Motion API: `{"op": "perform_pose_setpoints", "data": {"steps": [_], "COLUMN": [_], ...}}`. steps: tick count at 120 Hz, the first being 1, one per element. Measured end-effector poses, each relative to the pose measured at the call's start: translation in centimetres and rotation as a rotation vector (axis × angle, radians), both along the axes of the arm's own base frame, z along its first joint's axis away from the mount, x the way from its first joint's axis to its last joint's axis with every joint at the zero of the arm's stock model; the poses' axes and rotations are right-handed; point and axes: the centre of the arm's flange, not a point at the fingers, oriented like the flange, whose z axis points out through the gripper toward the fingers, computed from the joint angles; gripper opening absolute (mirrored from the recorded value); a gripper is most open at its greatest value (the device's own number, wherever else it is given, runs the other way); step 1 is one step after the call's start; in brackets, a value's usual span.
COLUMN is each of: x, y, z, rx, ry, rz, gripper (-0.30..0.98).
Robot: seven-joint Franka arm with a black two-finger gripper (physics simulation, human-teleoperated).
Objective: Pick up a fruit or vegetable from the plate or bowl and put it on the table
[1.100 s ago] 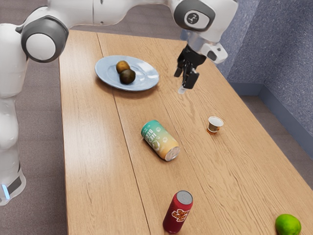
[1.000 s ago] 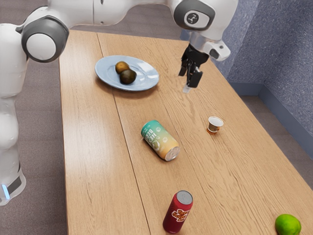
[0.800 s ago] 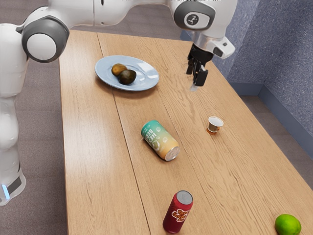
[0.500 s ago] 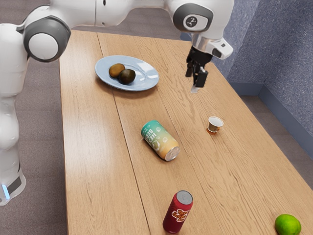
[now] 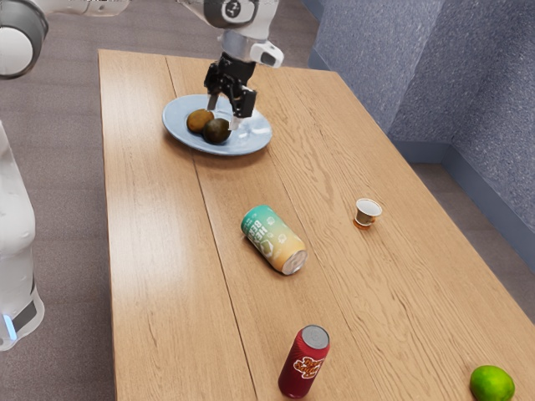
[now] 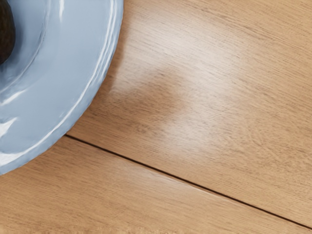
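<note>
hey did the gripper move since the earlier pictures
Yes: the gripper went toward the exterior view's left, from clear of the blue plate to overlapping it there.

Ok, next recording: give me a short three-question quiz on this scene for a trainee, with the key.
1. How many fruits are on the plate?
2. Which is the gripper over: A) the lime, B) the plate, C) the small cup?
3. True or false: the red can stands upright on the table.

Key: 1. Two. 2. B. 3. True.
</note>
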Motion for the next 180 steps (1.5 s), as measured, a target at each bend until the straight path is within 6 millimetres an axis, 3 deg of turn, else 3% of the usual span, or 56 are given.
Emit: {"op": "perform_pose_setpoints", "data": {"steps": [12,35,69,82,97,138,180], "x": [0.3,-0.4,0.9,1.2,2.5,5.1,3.3], "y": [1.1,4.8,5.6,6.8,8.4,9.6,12.4], "z": [-1.6,-1.0,-3.0,-3.3,-3.1,-3.7,-4.7], "rx": [-0.003,0.042,0.057,0.094,0.126,0.146,0.144], "ry": [0.002,-0.033,-0.028,-0.04,-0.064,-0.082,-0.063], "rz": [0.033,0.104,0.105,0.095,0.089,0.05,0.082], "gripper": [0.69,0.69,0.69,0.69,0.69,0.69,0.69]}}
